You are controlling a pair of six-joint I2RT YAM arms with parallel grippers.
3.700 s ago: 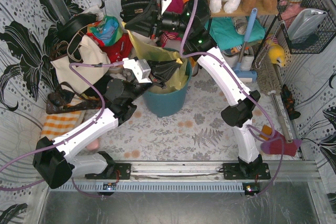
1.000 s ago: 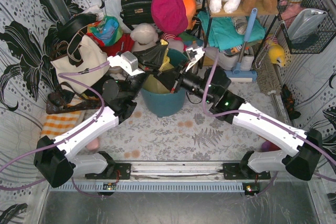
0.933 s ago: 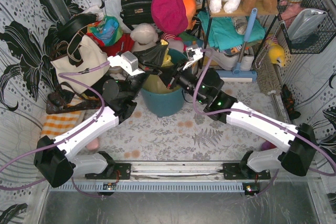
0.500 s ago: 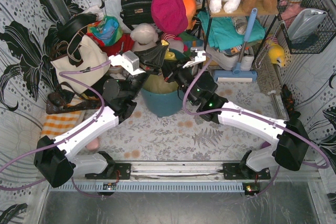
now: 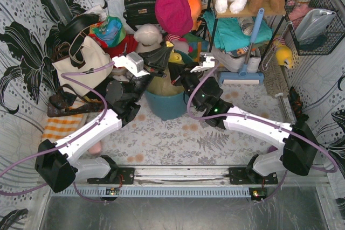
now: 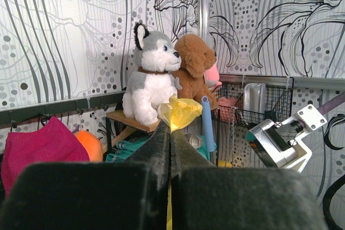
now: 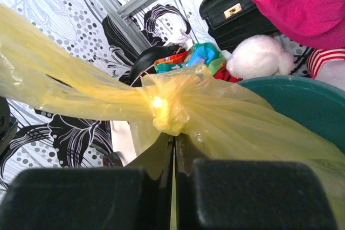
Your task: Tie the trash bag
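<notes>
Patterned walls; knotted yellow trash bag.

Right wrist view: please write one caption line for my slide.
Right gripper shut on the thin translucent yellow plastic trash bag below its knot, teal round bin behind.

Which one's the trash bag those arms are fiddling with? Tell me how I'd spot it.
Find the round teal bin in the middle of the top view. The trash bag is the thin, see-through yellow plastic rising out of it, bunched at the neck. Unlike the cream tote and black handbag behind, it is crinkly film.
</notes>
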